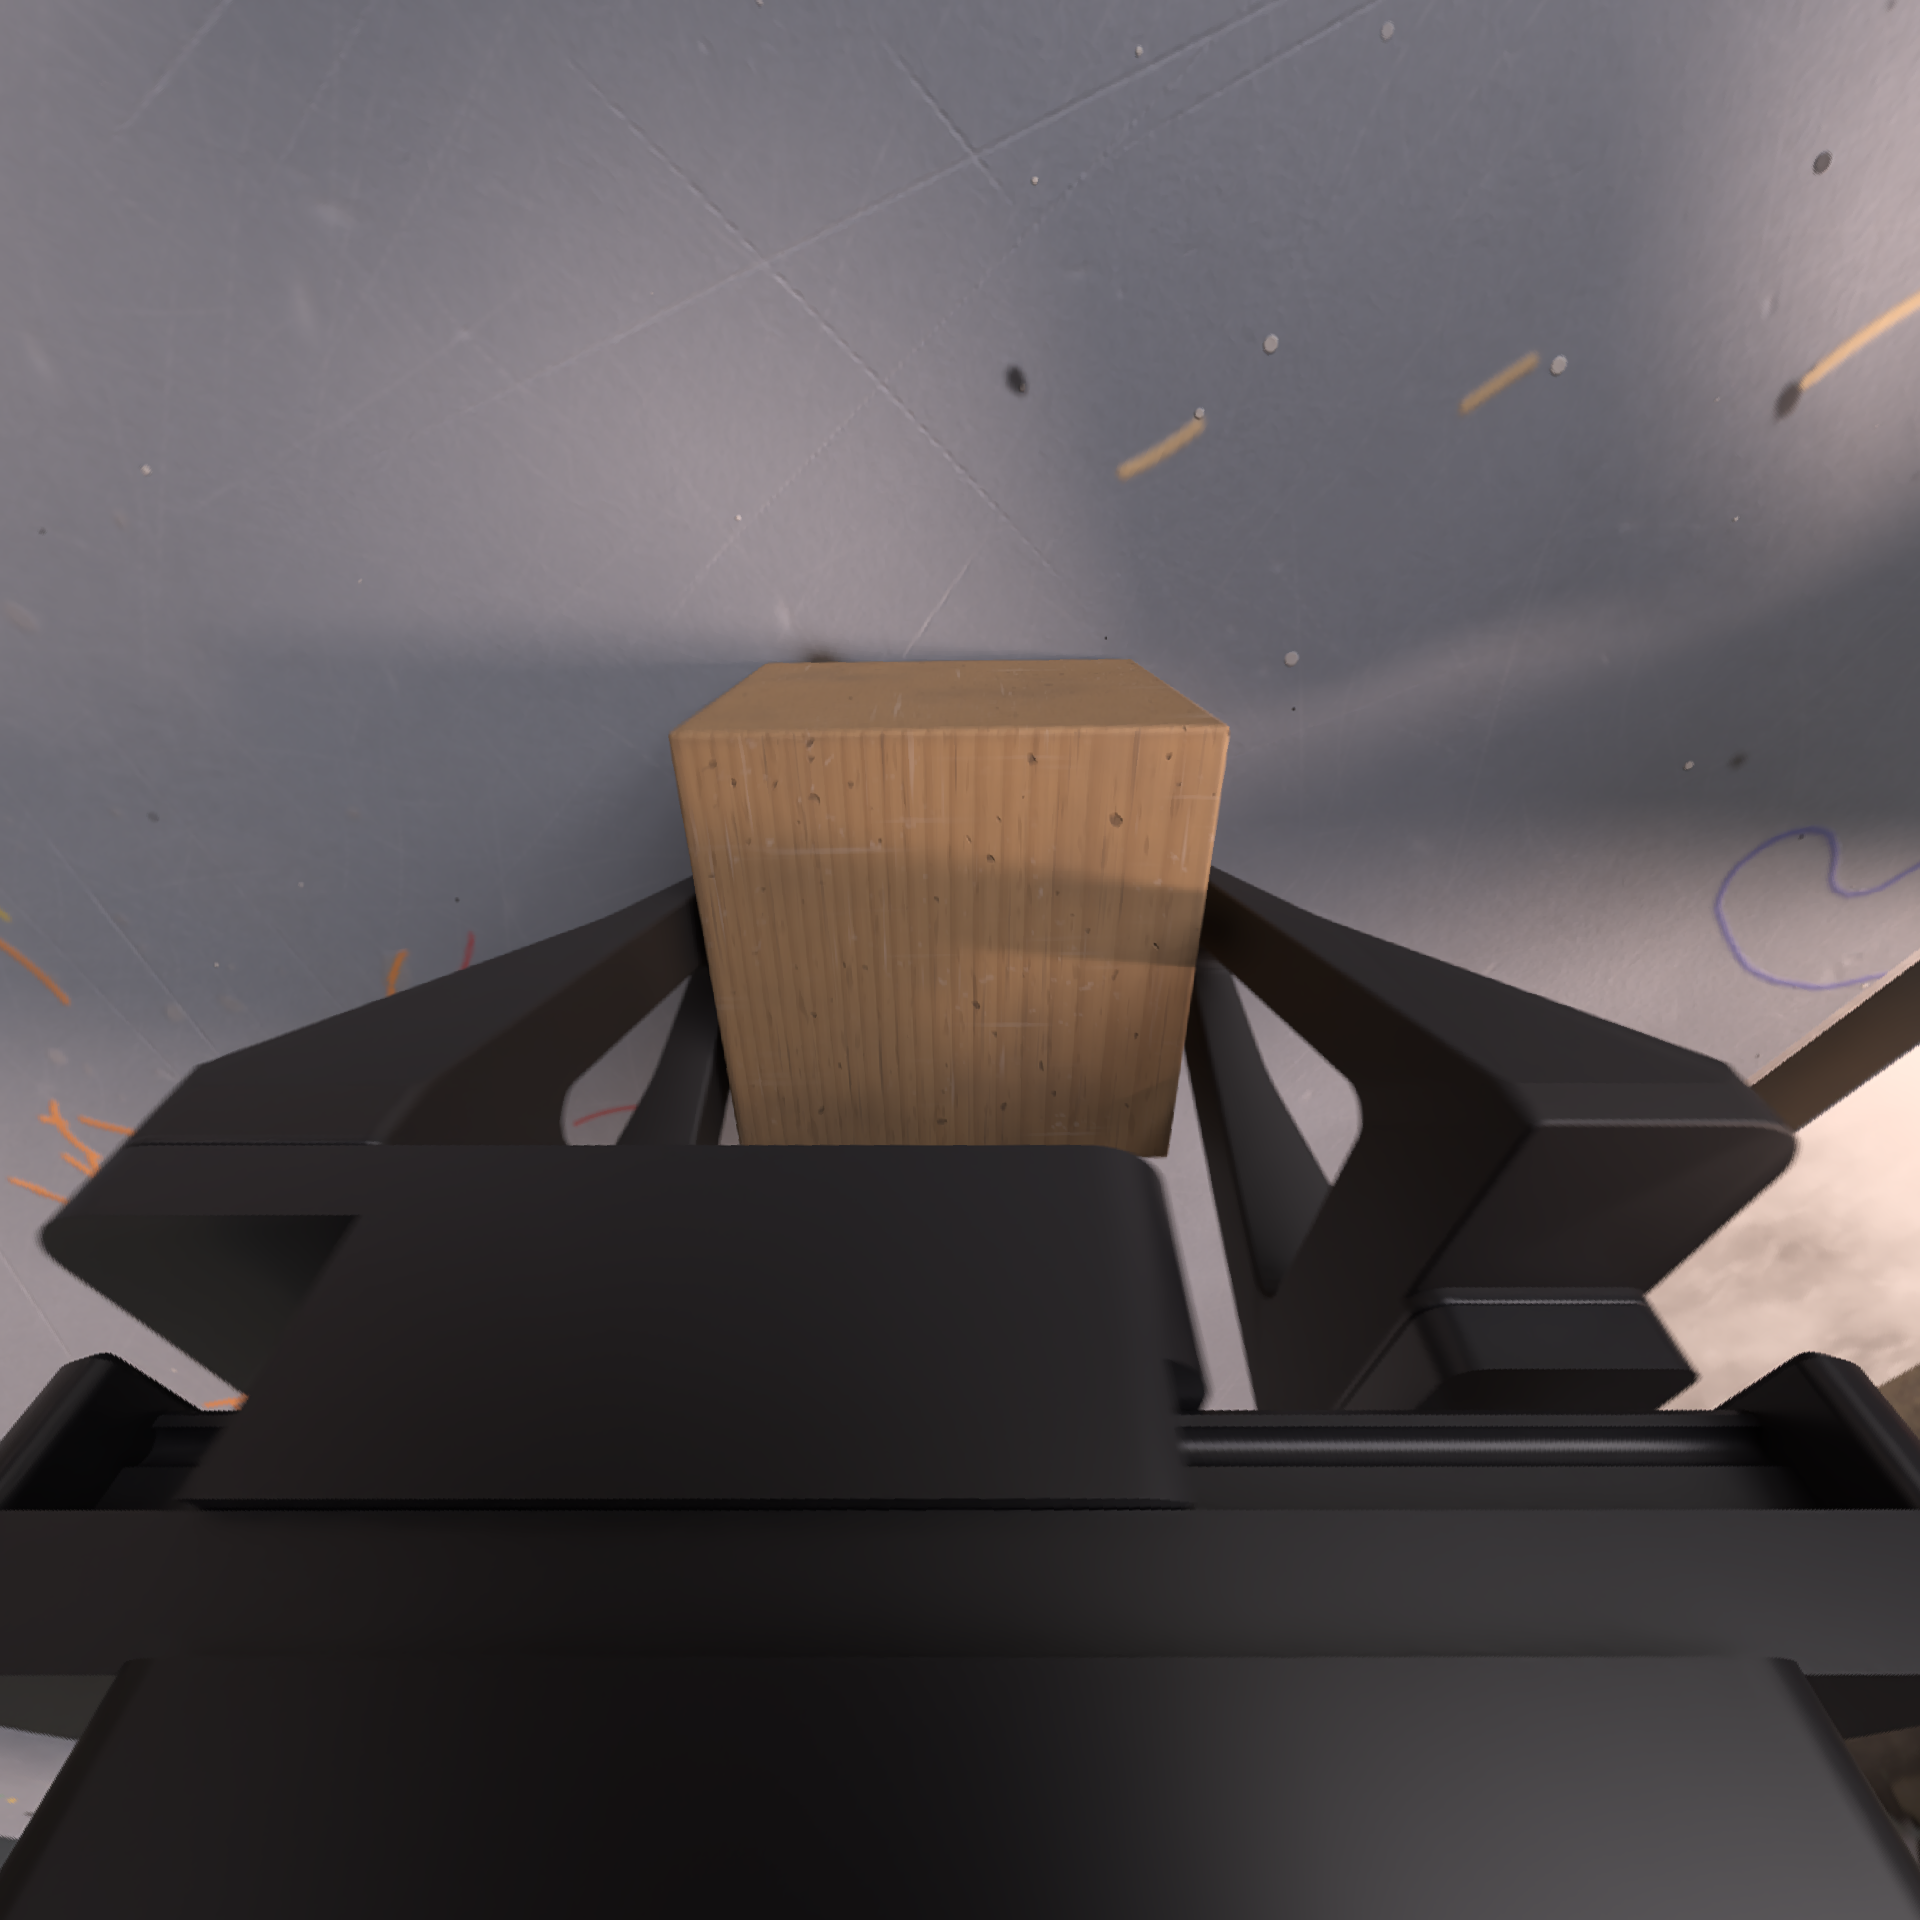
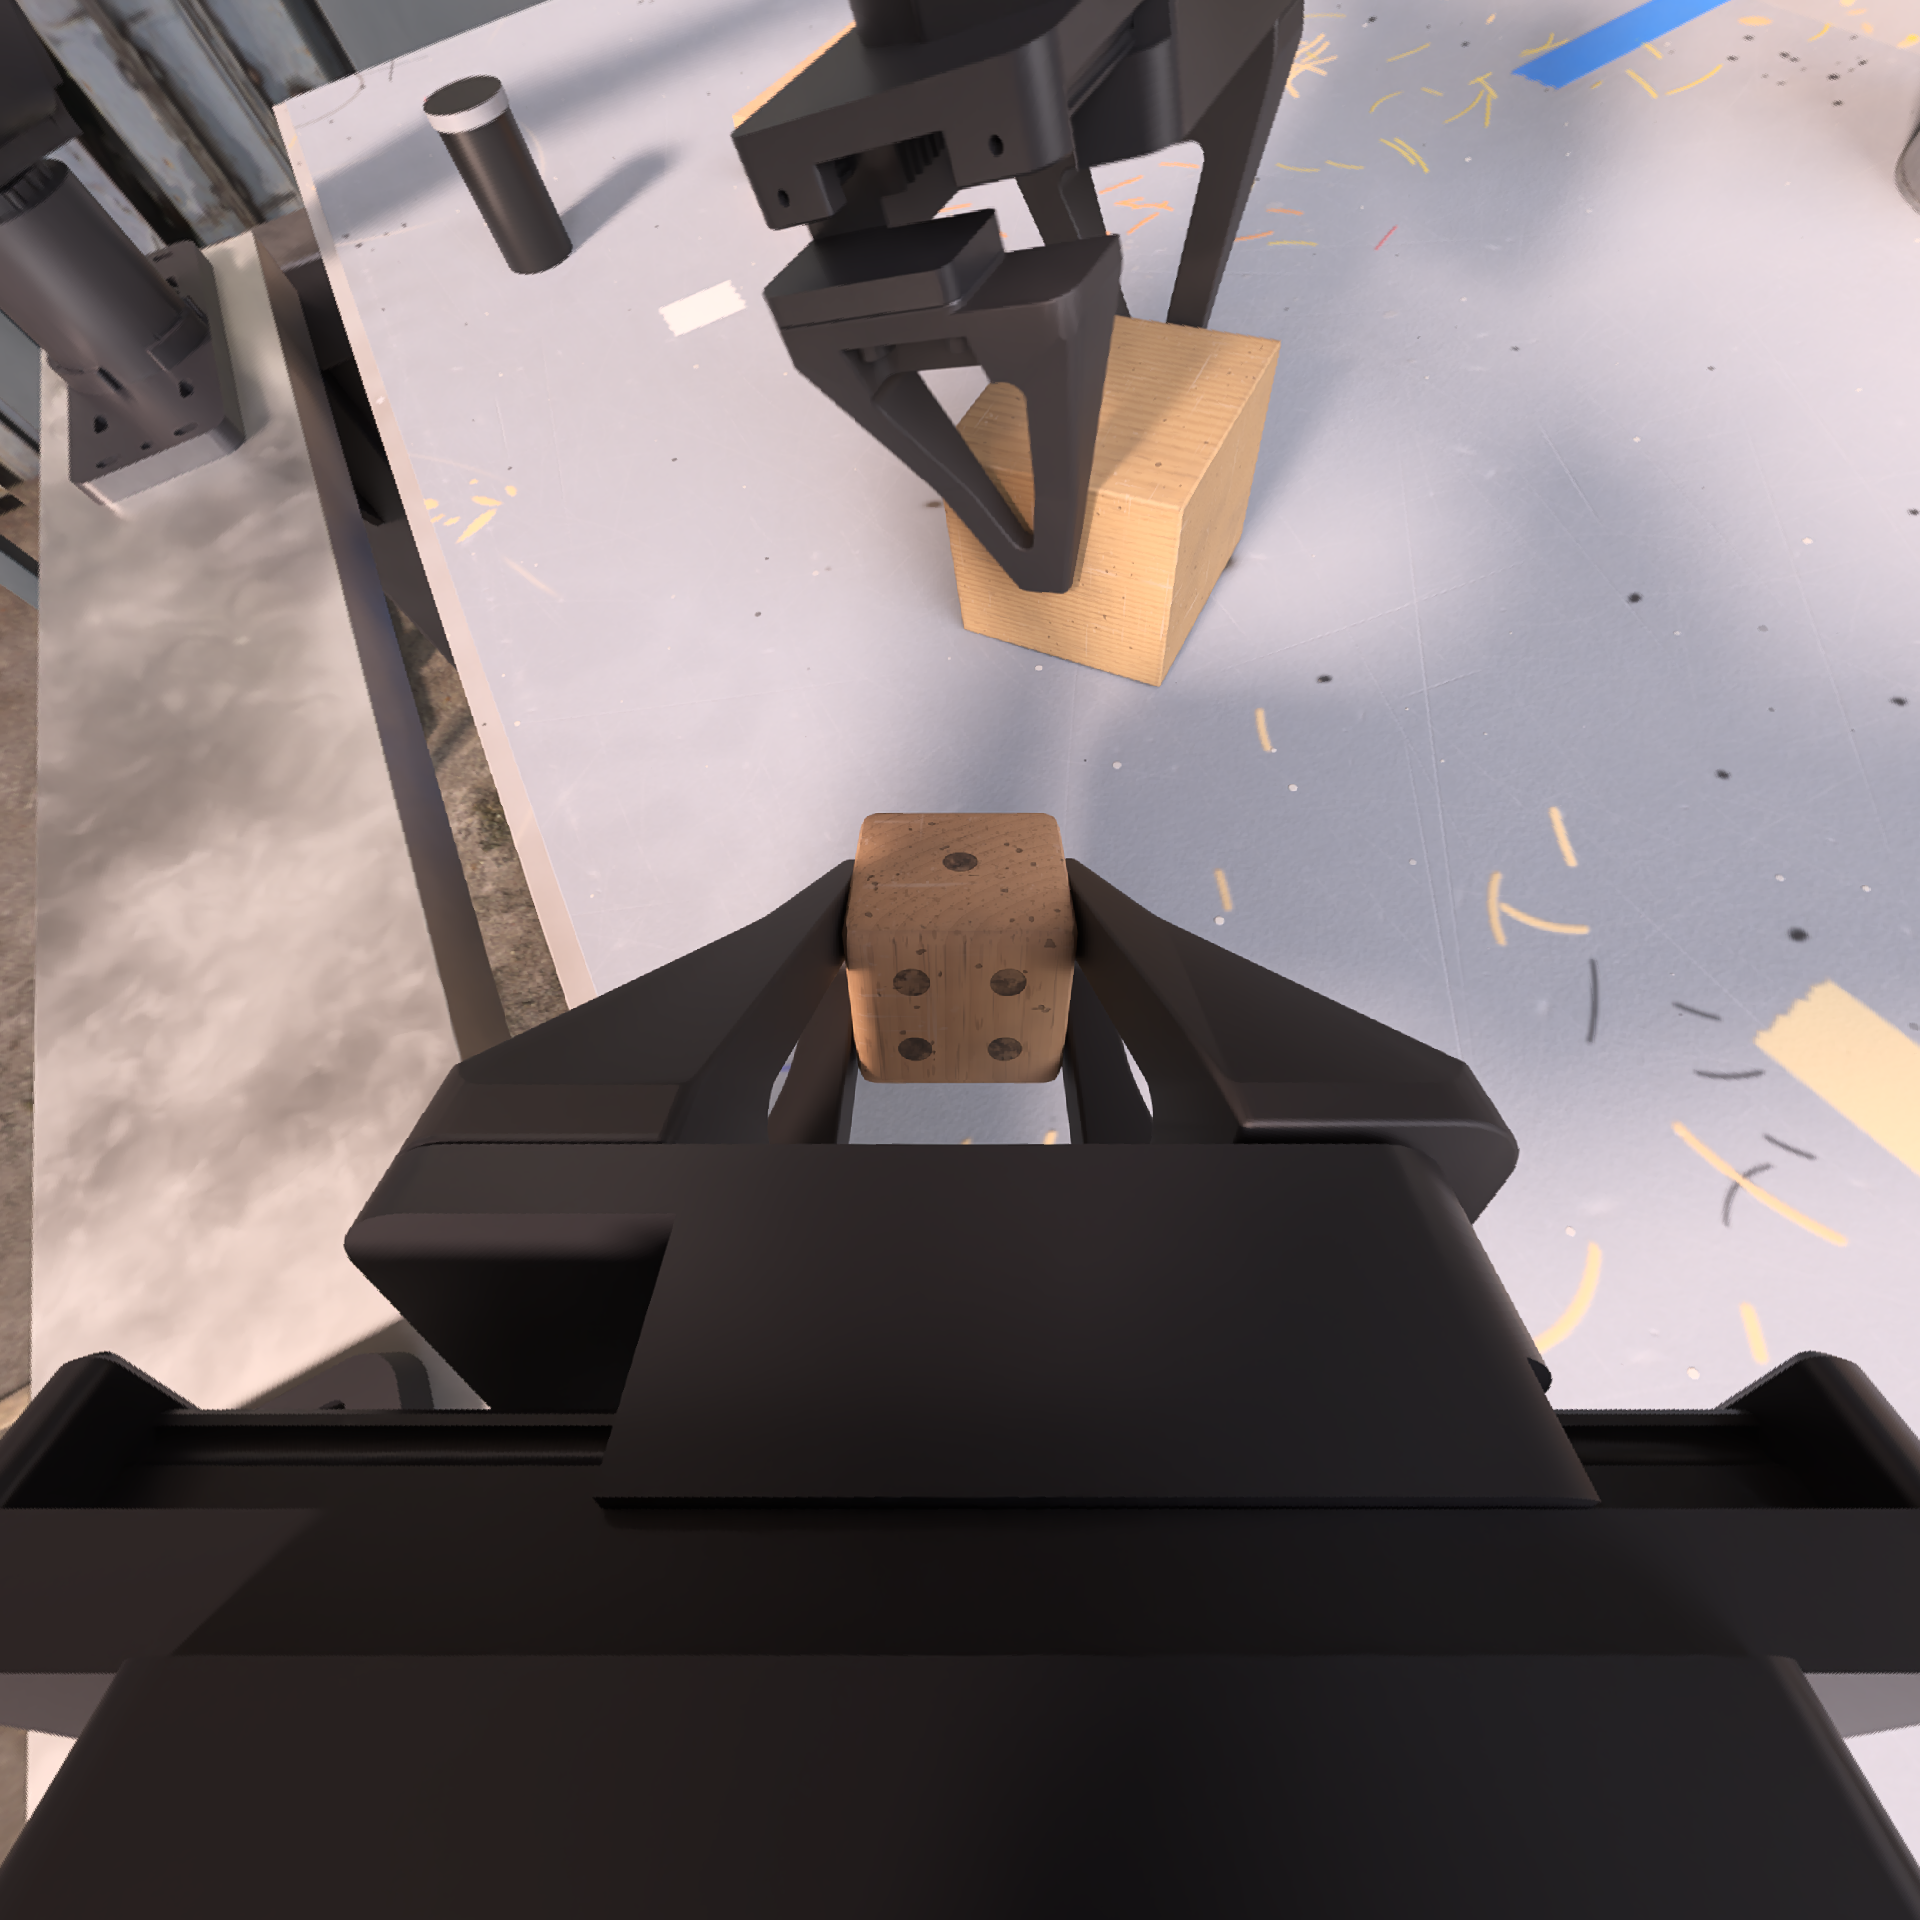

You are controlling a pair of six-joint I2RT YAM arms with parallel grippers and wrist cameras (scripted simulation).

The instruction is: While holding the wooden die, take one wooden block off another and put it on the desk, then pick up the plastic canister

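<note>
Desk (image 2: 727, 665): one, grey-blue, scuffed, flecked with yellow and orange streaks and dark dots; one blue tape strip (image 2: 1621, 42) at far right, one blue scribble (image 1: 1808, 914) at right in left wrist view. Left edge of desk visible in right wrist view, pale floor beyond.

Grippers: two, black, two fingers each.
- Left gripper (image 2: 1023, 566), far centre in right wrist view, pointing down; fingers pressed against opposite sides of wooden block (image 2: 1132, 509). Clamped on block.
- Right gripper (image 2: 961, 935), near centre, fingers closed on left and right faces of wooden die (image 2: 956, 951). Gripping die, held above desk surface.

Wooden blocks seen: one only. Pale tan cube in right wrist view, underside resting on desk, far centre, just right of the left gripper's body. Same block in left wrist view (image 1: 951, 914), fills gap between fingers, vertical grain, shadow band across lower right. Second block not in either view.

Canister (image 2: 499, 171): one, dark cylinder with pale grey cap, upright, far left near desk corner, well apart from block and die. Untouched.

White patch (image 2: 704, 310): one, small rectangle flat on desk, between canister and left gripper.

Wooden die: one, smallest item, rounded corners. Pips counted: four on near face, one on upper face.
</note>
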